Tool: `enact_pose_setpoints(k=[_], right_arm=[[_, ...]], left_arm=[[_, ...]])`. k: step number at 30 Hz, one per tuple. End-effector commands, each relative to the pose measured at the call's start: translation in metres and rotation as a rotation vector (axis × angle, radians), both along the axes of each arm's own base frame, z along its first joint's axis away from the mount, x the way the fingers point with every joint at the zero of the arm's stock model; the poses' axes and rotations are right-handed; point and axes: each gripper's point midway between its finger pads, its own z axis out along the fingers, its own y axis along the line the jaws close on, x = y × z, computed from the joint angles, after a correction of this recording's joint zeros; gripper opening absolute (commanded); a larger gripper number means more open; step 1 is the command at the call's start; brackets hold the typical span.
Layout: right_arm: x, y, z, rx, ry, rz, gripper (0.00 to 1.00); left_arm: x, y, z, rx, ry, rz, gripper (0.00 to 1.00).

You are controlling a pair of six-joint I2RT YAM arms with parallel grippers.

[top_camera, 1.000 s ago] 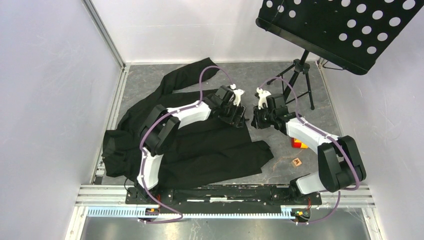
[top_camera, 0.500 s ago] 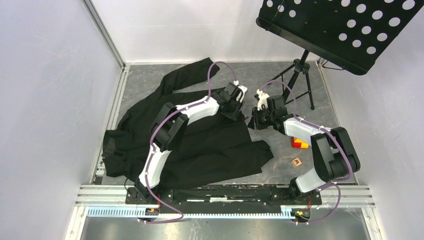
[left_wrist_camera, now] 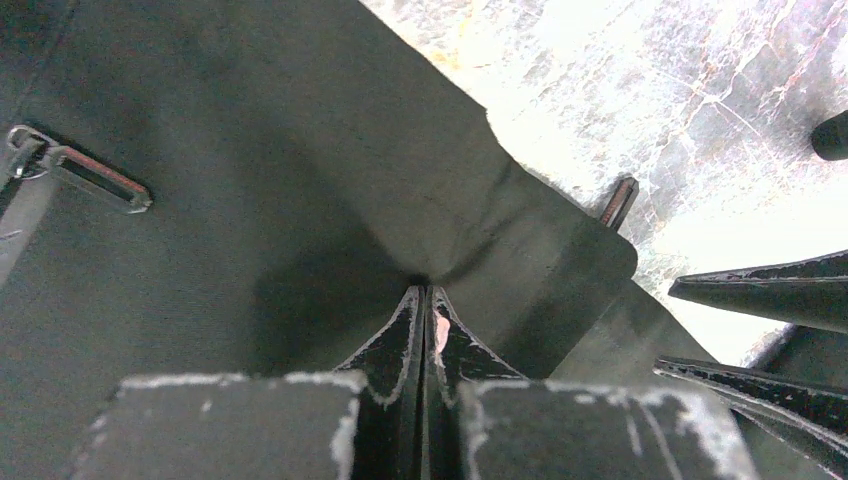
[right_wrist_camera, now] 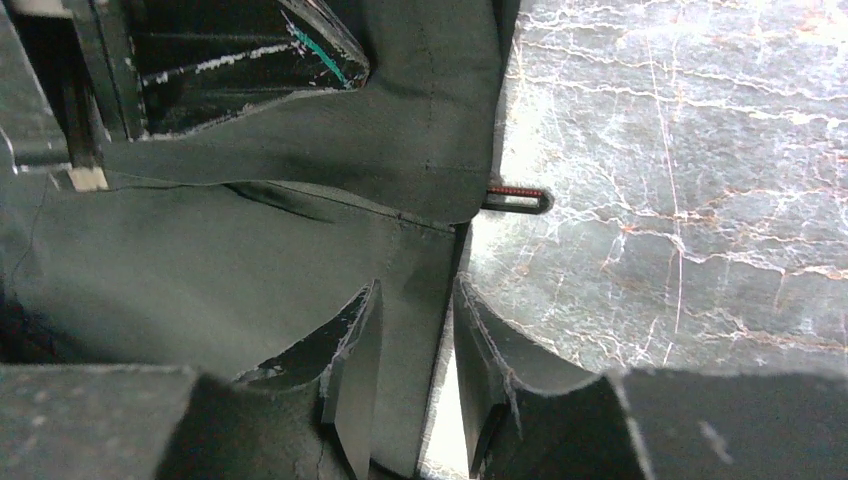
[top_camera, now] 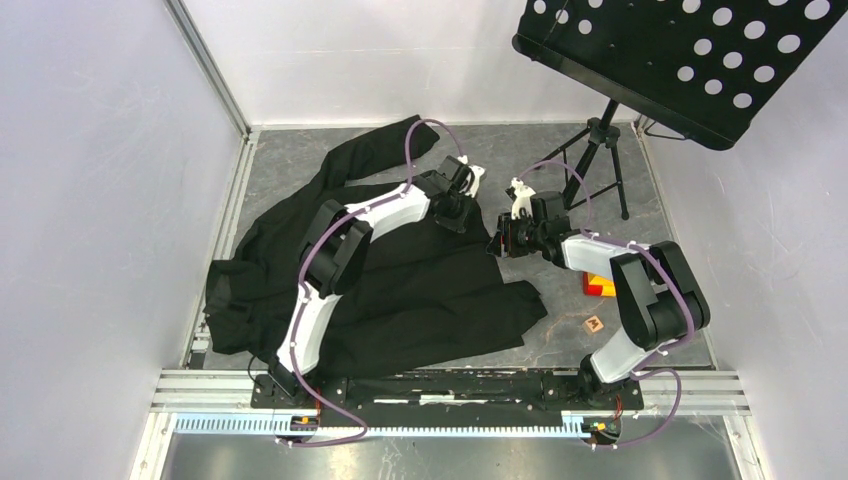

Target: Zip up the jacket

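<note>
The black jacket lies spread on the grey floor, one sleeve reaching to the far side. My left gripper is at the jacket's far right corner. In the left wrist view its jaws are shut on a puckered fold of jacket fabric. A zipper pull sticks out past the hem. My right gripper is just to the right. In the right wrist view it is open, straddling the jacket's edge with daylight beside the cloth. The zipper pull lies just ahead of it.
A black perforated music stand on a tripod stands at the back right. A red and yellow block and a small wooden block lie under the right arm. Walls close in left, right and back.
The left gripper swung toward the far left onto the jacket corner and closed on the fabric. The right gripper's jaws widened and it edged left toward the hem.
</note>
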Motion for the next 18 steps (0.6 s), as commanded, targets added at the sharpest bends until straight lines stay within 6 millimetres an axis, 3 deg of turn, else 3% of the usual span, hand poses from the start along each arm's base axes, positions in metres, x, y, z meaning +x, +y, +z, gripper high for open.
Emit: enact_pose_setpoints(k=[1, 5, 7, 10, 13, 18], right_arm=[[0.008, -0.001, 0.003, 0.07, -0.01, -0.036, 0.4], [0.014, -0.002, 0.005, 0.065, -0.031, -0.045, 0.43], [0.018, -0.004, 0.003, 0.053, -0.024, -0.053, 0.41], [0.021, -0.009, 0.005, 0.059, -0.016, -0.091, 0.29], [0.022, -0.015, 0.014, 0.033, -0.046, -0.112, 0.27], [0.018, -0.023, 0.03, -0.001, -0.08, -0.116, 0.27]], left_arm=[[0.007, -0.003, 0.024, -0.155, 0.044, 0.008, 0.02], [0.003, -0.006, 0.035, -0.214, 0.07, -0.001, 0.05], [-0.003, -0.009, 0.039, -0.237, 0.087, -0.01, 0.27], [-0.014, -0.016, 0.044, -0.277, 0.052, -0.054, 0.55], [-0.022, -0.018, 0.042, -0.254, 0.001, -0.092, 0.73], [-0.021, -0.022, 0.032, -0.071, -0.164, -0.139, 0.78]])
